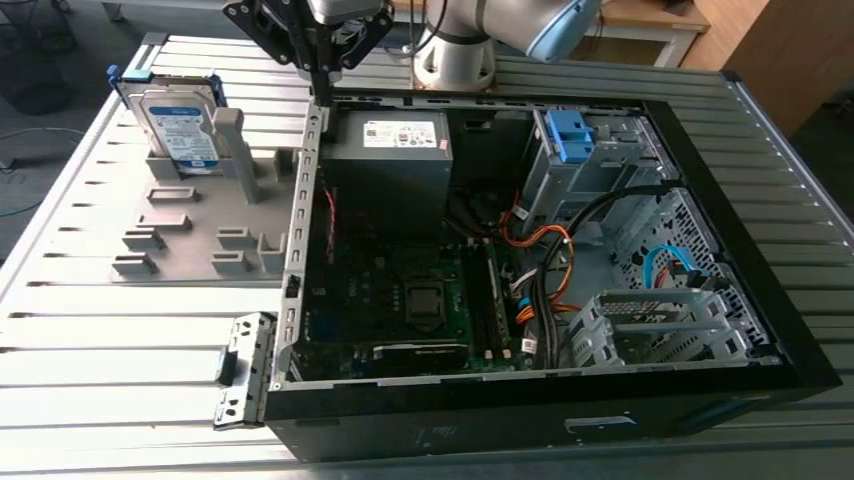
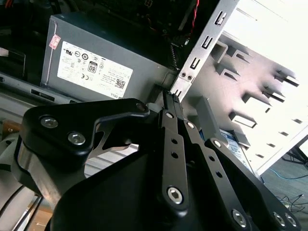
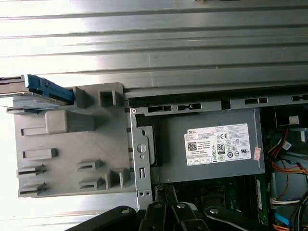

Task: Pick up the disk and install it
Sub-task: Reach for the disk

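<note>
The disk (image 1: 178,121), silver with a white-and-blue label and blue rails, stands on edge in a slot at the far end of the grey holder plate (image 1: 200,235), at the exterior view's left. In the first wrist view the disk (image 3: 36,92) shows edge-on with its blue rail. My gripper (image 1: 322,92) hangs above the case's side wall, to the right of the disk and apart from it. Its black fingers (image 2: 168,108) lie together with nothing between them, so it is shut and holds nothing. The gripper (image 3: 166,191) sits over the case rim beside the power supply.
An open black computer case (image 1: 747,250) lies on the slatted metal table (image 1: 107,330). Inside are a grey power supply (image 1: 387,160) with a white sticker, a motherboard (image 1: 400,300), orange and black cables (image 1: 547,260), and a drive cage with a blue bracket (image 1: 567,135).
</note>
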Tool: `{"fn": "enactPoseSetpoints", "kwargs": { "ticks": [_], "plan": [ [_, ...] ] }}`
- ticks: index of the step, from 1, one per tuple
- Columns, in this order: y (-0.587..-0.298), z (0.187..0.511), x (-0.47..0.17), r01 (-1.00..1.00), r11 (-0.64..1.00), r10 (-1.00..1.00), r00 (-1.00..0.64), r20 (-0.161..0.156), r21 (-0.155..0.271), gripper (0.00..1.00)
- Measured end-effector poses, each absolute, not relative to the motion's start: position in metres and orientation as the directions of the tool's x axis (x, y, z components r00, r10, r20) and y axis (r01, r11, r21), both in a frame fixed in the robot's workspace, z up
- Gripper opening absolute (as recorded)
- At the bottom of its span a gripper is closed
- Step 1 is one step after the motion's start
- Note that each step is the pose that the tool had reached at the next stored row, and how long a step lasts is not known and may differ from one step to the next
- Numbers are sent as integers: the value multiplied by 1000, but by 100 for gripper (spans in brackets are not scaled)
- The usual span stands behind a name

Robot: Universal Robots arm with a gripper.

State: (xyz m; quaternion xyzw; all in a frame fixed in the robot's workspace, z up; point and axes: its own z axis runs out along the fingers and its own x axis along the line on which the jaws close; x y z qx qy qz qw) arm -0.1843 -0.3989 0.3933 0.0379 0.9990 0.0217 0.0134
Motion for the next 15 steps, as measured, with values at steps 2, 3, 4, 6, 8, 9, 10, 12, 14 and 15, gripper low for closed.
{"fn": "enactPoseSetpoints", "kwargs": {
  "ticks": [2,3,4,6,8,9,10,12,14,15],
  "plan": [
    [-399,393,-186,75,996,76,-997,-25,44,11],
    [-399,393,-187,75,996,76,-997,-25,44,11],
    [-399,393,-188,75,996,76,-997,-25,44,11],
    [-399,393,-190,75,996,76,-997,-25,44,11],
    [-399,393,-191,75,996,76,-997,-25,44,11],
    [-399,393,-192,75,996,76,-997,-25,44,11],
    [-399,393,-193,75,996,76,-997,-25,44,11],
    [-399,393,-194,75,996,76,-997,-25,44,11],
    [-399,393,-195,75,996,76,-997,-25,44,11],
    [-399,393,-196,75,996,76,-997,-25,44,11]
  ]
}}
